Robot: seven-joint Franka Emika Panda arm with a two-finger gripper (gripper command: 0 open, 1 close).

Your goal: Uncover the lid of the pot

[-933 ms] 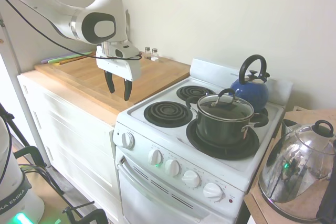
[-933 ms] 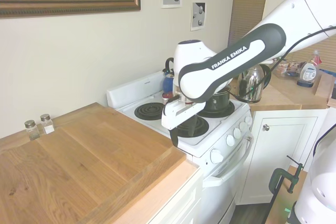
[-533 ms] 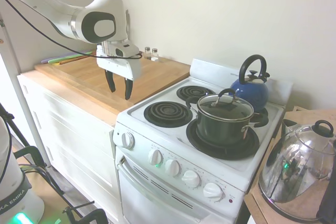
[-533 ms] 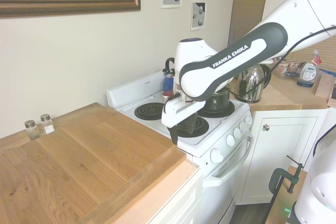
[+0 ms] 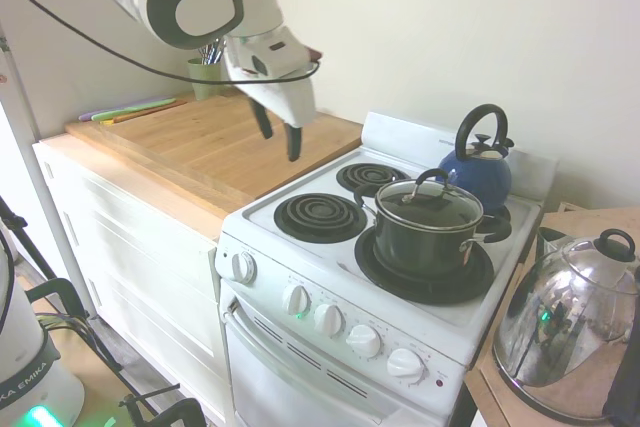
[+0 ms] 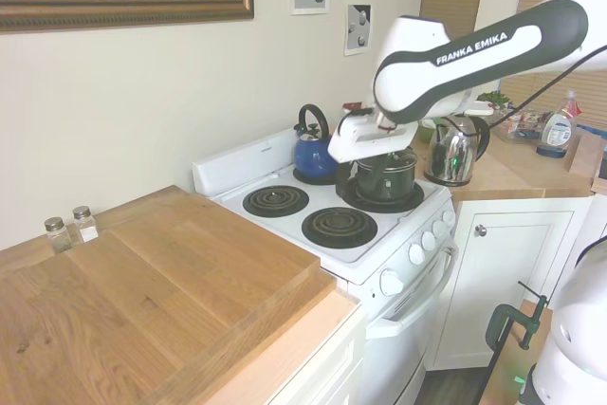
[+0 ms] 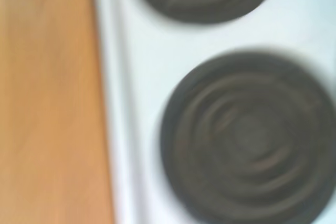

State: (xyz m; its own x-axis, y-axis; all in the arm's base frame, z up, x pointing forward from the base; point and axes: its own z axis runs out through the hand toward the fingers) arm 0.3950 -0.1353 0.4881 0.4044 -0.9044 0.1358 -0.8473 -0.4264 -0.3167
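- White stove: pot with lid on front burner; blue kettle behind.
- Wooden counter: two shakers.

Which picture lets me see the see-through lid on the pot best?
The first exterior view: the lid sits on the pot, unblocked, its handle clear. In the second exterior view the arm partly hides the lid. The wrist view shows only burners and wood.
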